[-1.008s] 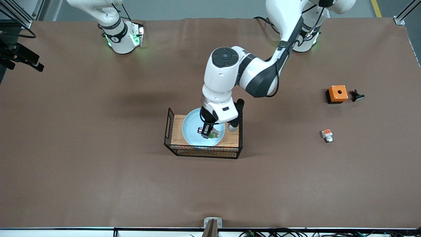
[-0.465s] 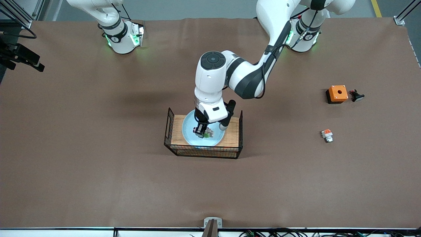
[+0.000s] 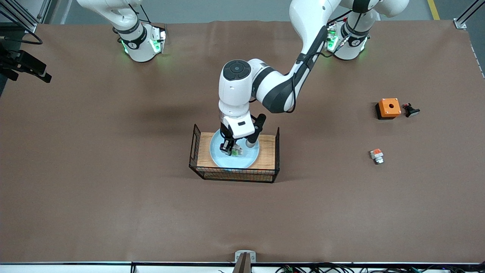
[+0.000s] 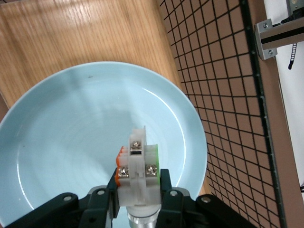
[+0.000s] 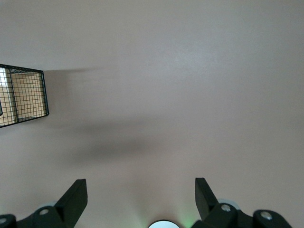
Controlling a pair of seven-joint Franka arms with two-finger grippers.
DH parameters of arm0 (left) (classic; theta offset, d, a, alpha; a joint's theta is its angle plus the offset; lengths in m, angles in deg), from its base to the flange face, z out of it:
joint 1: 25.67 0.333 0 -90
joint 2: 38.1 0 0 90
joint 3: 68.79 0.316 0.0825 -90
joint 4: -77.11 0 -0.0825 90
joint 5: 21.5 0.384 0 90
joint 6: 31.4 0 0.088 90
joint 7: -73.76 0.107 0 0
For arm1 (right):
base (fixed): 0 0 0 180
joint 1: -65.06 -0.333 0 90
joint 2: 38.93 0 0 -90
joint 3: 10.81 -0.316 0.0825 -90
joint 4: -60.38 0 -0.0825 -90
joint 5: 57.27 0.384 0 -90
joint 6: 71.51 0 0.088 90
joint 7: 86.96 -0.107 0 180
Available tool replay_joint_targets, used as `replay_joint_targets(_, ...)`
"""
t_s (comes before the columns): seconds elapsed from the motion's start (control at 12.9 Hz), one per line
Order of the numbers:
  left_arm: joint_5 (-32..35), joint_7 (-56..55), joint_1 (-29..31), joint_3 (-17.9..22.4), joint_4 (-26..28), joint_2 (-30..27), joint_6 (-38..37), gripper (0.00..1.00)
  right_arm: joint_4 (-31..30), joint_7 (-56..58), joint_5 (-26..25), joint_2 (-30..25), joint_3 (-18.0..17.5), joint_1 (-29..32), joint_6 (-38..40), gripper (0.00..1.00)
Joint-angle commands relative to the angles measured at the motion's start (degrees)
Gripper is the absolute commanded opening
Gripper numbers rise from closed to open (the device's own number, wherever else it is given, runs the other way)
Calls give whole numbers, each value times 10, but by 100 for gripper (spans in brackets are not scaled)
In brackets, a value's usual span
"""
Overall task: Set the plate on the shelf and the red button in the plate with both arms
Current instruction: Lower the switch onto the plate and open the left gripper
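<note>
While the right arm waits by its base at the table's edge, the front view shows the left gripper over the plate, which lies on the wooden floor of the wire basket mid-table. In the left wrist view the fingers are clenched on the red button — held above the plate's pale blue bowl. In the right wrist view the right gripper hangs released over bare table — a basket corner shows at the edge.

One plate, one wire basket, one red button, one orange box, one stubby white part and one black part are counted on the counter.
</note>
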Motion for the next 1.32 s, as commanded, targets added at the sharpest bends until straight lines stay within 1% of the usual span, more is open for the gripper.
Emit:
replay_joint_targets(0.0,21,-6,-7,6,4,-1,7,14,-10,7,6,-9,1,1,-6,100)
replay_joint_targets(0.23,24,-5,-8,6,7,2,7,16,-10,10,6,-9,1,1,-7,100)
replay_joint_targets(0.31,24,1,-12,6,9,2,8,18,-10,11,6,-9,1,2,-7,100)
replay_joint_targets(0.62,25,3,-14,6,13,2,7,19,-10,14,6,-9,1,2,-7,100)
replay_joint_targets(0.7,27,4,-14,6,13,3,7,22,-10,15,6,-9,1,2,-6,100)
replay_joint_targets(0.78,27,4,-15,6,12,5,7,28,-10,15,6,-9,1,2,-7,100)
replay_joint_targets(0.93,27,4,-15,6,12,4,7,38,-10,18,6,-9,1,2,-7,100)
replay_joint_targets(1.09,27,4,-14,6,12,2,7,45,-10,18,6,-9,1,2,-8,100)
replay_joint_targets(1.24,27,4,-14,6,11,0,7,61,-10,18,6,-9,1,2,-8,100)
